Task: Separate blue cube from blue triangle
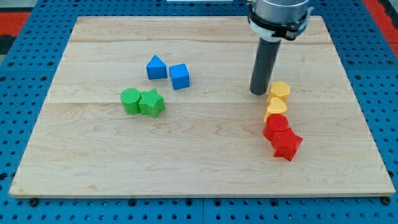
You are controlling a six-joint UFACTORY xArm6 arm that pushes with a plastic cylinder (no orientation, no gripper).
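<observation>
The blue cube (180,76) sits just right of the blue triangle (156,67) in the upper middle of the wooden board (93,149); a narrow gap shows between them. My tip (259,92) rests on the board well to the right of the blue cube, just left of the yellow blocks.
A green round block (130,101) and a green star (152,103) touch below the blue pair. At the right, a yellow hexagon (280,91), a yellow heart (276,108), a red block (277,127) and a red star (286,144) form a column.
</observation>
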